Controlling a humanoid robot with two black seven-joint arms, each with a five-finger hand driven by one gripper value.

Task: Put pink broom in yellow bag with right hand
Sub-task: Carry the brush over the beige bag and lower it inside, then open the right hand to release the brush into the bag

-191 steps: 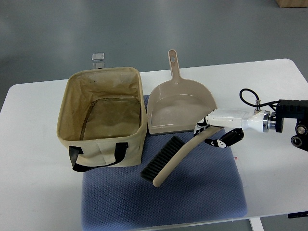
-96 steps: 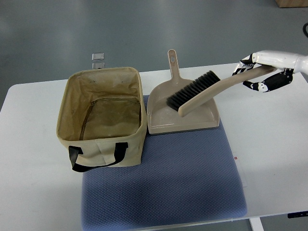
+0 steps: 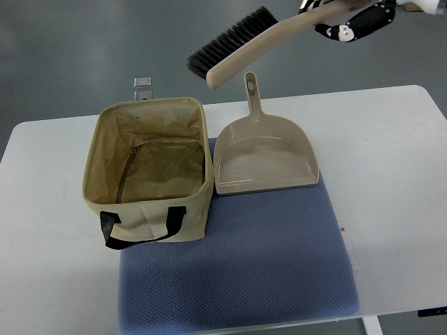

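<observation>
Grey floor (image 3: 70, 42) is filling the whole top of the shot, and a white table (image 3: 398, 181) is sitting across the rest. A blue-grey textured mat (image 3: 265, 265) is lying on the table, just in front of and partly under the yellow bag (image 3: 150, 171), so I'm using the bag as my reference. The bag is standing open on the table with its black handle (image 3: 140, 227) hanging down the near side. The dustpan (image 3: 264, 157) is resting right beside the bag on the right, handle pointing away. The pink broom (image 3: 251, 43) is hanging in the air beyond and to the right of the bag, bristles facing the bag's side, tilted. The right hand (image 3: 349, 17) is gripping the broom handle at the top edge. A small clear thing (image 3: 142, 86) is lying on the floor just behind the bag.
</observation>
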